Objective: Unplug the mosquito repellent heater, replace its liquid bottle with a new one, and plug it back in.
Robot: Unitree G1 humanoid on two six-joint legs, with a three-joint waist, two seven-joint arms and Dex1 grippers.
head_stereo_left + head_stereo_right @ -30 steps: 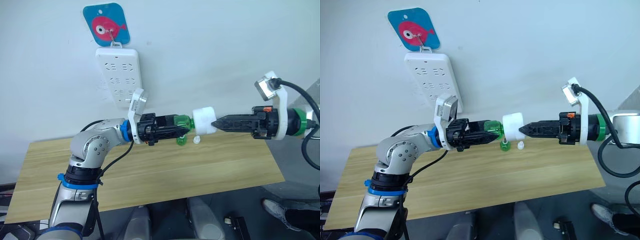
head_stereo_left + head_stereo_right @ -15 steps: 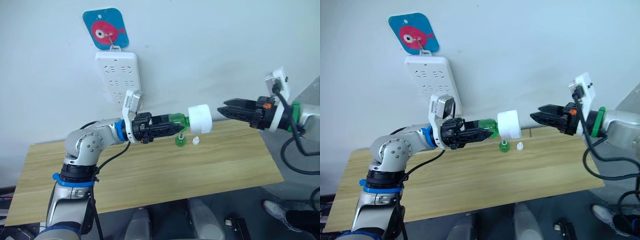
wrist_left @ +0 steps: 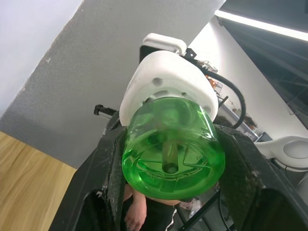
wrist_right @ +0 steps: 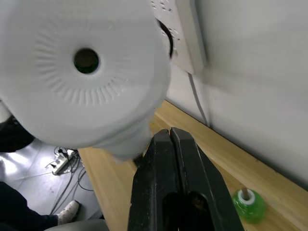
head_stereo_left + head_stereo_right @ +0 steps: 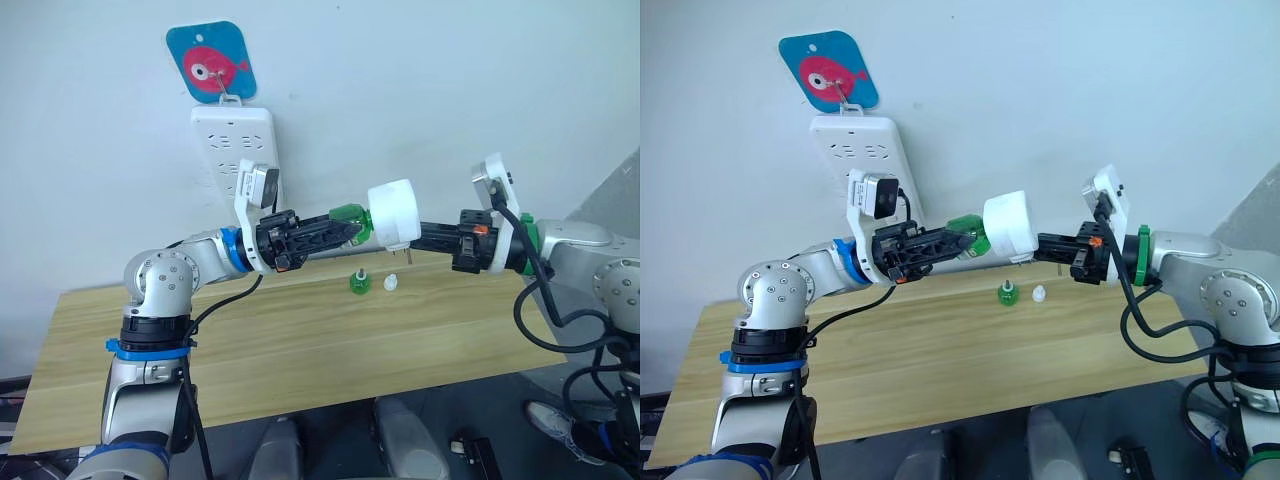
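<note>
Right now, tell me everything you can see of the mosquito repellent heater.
The mosquito repellent heater is a small, rounded white plastic unit held in the air above the wooden table. Its outer face has a round vent hole ringed by fine ribs, and two prongs point down. A green bottle is fitted into it, gripped by the left gripper. The right gripper, shut, sits just beside it.

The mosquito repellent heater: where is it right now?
In the left eye view the heater is held above the table, on the green bottle in the left gripper, below the power strip.
</note>
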